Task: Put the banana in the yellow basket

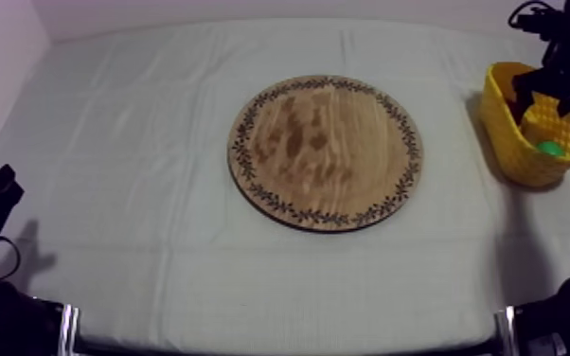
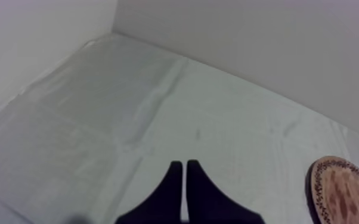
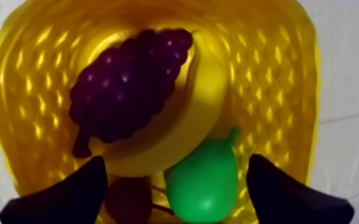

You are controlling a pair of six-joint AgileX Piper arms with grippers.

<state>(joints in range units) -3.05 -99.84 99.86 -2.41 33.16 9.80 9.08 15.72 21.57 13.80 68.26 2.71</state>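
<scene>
Our right gripper, fingers apart, hangs over the yellow lattice-walled basket at the desk's far right. The smooth curved yellow banana lies inside, under the knobbly purple bunch of grapes, beside the glossy green pear. Our left gripper: fingers together, near left.

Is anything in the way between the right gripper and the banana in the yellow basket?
Yes, partly. In the yellow basket the bunch of grapes lies on top of the banana and covers part of it. The open right gripper hangs above them; the pear sits beside the banana.
</scene>
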